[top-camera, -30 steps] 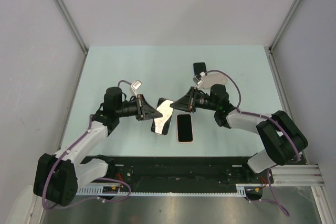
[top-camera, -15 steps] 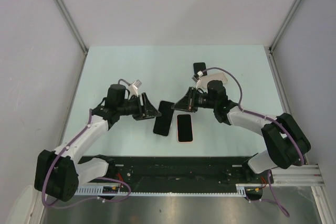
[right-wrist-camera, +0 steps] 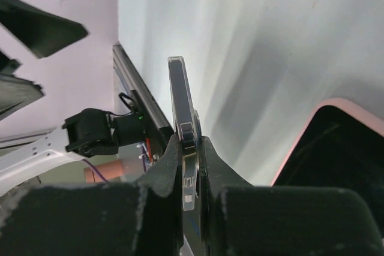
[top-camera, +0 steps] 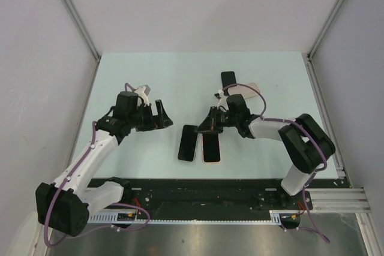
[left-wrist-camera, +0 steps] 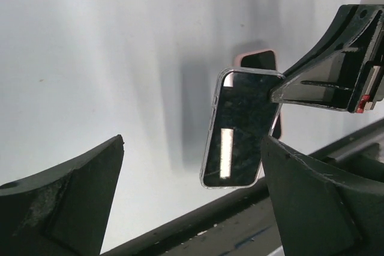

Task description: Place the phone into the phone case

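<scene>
Left claw [top-camera: 163,115] open, idle. Right claw [top-camera: 201,129] pinching phone [left-wrist-camera: 240,130] corner; phone seemingly inside clear case [left-wrist-camera: 209,131], beside pink slab [top-camera: 210,146]. Your risk: thin corner pinch slips, phone twists.

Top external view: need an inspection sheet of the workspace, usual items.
Surface: pale green table, no spills seen.
Job's things: phone in clear-rimmed case and another, pink-rimmed phone side by side.
Clutter: small black slab and pale flat item at the far side.
Grippers: left gripper open, empty; right gripper pinching a case corner.
Cables: purple cable along each arm.
Surroundings: grey walls, black rail.
</scene>
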Action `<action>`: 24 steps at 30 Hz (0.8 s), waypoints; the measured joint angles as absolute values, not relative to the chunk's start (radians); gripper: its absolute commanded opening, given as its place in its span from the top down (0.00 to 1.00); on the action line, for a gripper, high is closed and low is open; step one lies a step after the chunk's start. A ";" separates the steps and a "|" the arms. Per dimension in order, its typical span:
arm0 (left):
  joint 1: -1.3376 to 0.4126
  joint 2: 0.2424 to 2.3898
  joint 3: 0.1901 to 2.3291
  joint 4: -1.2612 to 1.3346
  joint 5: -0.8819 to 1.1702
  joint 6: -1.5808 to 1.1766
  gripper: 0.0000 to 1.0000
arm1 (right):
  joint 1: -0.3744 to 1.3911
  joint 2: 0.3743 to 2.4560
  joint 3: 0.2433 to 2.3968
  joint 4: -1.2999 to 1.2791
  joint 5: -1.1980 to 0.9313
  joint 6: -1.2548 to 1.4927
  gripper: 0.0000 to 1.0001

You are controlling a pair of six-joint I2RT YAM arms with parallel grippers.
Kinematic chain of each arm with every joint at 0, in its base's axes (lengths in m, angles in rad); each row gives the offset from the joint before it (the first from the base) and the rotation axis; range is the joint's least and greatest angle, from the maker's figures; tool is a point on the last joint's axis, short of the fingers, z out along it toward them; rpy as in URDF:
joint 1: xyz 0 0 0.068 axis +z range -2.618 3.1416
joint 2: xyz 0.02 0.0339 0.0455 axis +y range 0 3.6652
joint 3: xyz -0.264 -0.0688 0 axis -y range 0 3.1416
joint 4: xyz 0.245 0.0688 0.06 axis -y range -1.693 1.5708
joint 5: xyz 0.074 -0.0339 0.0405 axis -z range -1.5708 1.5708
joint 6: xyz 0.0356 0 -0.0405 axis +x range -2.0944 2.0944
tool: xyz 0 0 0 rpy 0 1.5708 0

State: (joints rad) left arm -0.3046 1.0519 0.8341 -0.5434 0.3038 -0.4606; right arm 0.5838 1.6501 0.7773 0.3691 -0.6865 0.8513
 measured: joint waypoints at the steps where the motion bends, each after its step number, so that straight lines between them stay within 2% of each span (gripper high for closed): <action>1: -0.304 1.048 0.834 -0.550 0.280 -0.450 0.01 | 0.588 1.680 0.790 0.363 -0.685 0.846 1.00; 8: -0.292 1.019 0.832 -0.568 0.211 -0.408 0.01 | 0.621 1.822 0.916 0.267 -0.667 0.764 1.00; 12: -0.289 1.021 0.832 -0.568 0.212 -0.399 0.00 | 0.623 1.866 0.952 0.238 -0.666 0.734 0.96; 19: -0.269 1.033 0.832 -0.565 0.232 -0.391 0.00 | 0.609 1.877 0.967 0.189 -0.664 0.722 0.73; 24: -0.261 1.036 0.830 -0.564 0.247 -0.391 0.00 | 0.596 1.878 0.974 0.139 -0.635 0.686 0.66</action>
